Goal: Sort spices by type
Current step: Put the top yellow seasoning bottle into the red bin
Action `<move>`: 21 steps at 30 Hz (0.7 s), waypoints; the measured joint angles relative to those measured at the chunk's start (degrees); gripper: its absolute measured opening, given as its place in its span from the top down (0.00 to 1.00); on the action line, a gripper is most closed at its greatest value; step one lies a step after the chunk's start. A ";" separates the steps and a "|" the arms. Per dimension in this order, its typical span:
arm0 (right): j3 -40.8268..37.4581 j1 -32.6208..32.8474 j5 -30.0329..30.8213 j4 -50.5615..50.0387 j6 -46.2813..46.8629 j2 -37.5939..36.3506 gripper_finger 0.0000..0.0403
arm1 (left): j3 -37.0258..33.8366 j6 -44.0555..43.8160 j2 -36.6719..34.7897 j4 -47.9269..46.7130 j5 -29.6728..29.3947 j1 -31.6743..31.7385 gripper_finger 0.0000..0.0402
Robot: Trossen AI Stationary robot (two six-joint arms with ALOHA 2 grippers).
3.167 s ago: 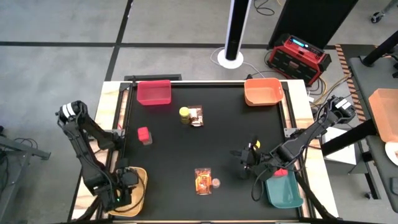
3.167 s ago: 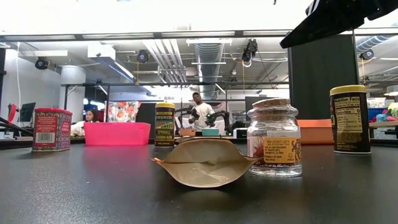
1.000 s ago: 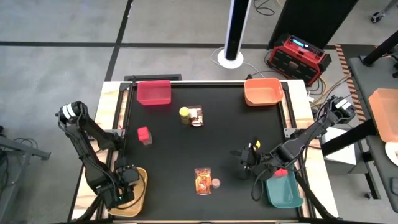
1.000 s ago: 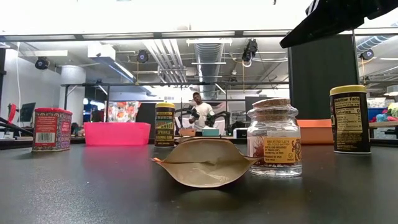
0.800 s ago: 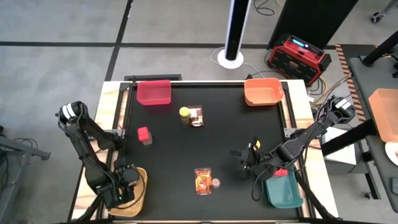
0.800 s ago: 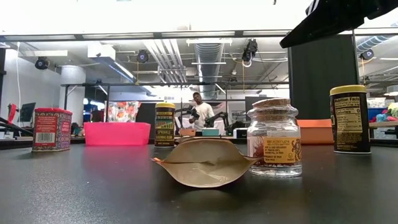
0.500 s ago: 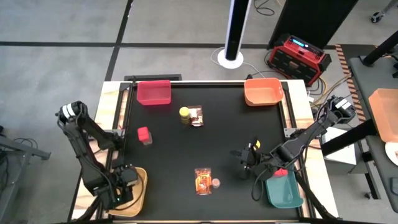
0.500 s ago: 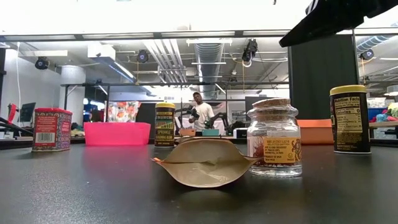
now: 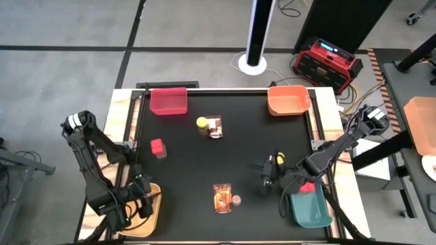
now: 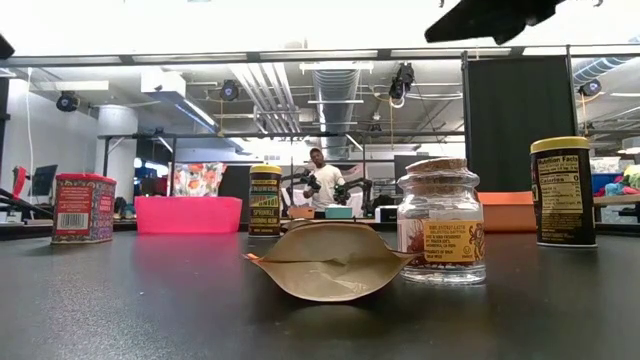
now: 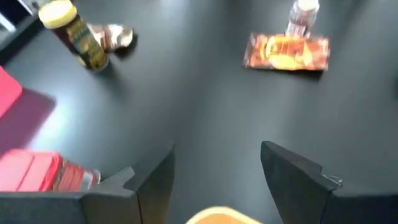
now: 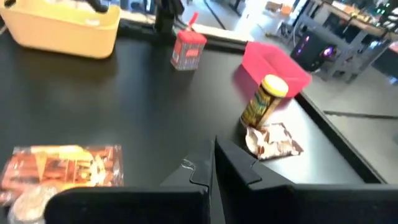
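Observation:
Some spices stand in pairs on the black table. A yellow-lidded jar (image 9: pixel 201 124) is beside a brown packet (image 9: pixel 215 127). A red container (image 9: pixel 157 145) stands alone. An orange packet (image 9: pixel 222 197) lies flat next to a cork-topped round jar (image 10: pixel 441 220). Another yellow-lidded jar (image 9: pixel 278 160) stands just beside my right gripper (image 9: pixel 263 170), which is shut and holds nothing (image 12: pixel 211 168). My left gripper (image 9: pixel 142 197) hovers open over the inner edge of the yellow bin (image 9: pixel 151 212), with nothing between its fingers (image 11: pixel 214 177).
A red bin (image 9: pixel 168 101) sits at the far left and an orange bin (image 9: pixel 289 100) at the far right. A teal bin (image 9: pixel 310 209) at the near right holds a red item (image 9: pixel 308 188). The table's middle is bare black surface.
My left gripper has lifted off the yellow bin and swung a little toward the table's middle. My right arm has risen and shifted slightly toward the table's left. No spice has moved.

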 joint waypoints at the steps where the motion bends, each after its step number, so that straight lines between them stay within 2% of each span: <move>1: 0.00 -0.29 -0.02 1.18 -0.72 0.00 0.98 | 0.00 0.00 0.22 0.01 -0.51 0.00 0.45; 5: 0.00 -1.34 -0.11 3.99 -2.03 0.00 0.98 | 0.00 -0.13 0.89 0.49 -3.62 0.17 0.45; 9: 0.00 -1.91 -0.14 4.37 0.59 0.00 0.98 | -0.02 -0.20 2.08 1.06 -8.16 0.51 0.45; 21: 0.00 -1.91 -0.25 3.55 1.95 0.00 0.98 | -0.39 0.00 4.66 1.14 -10.38 5.85 0.45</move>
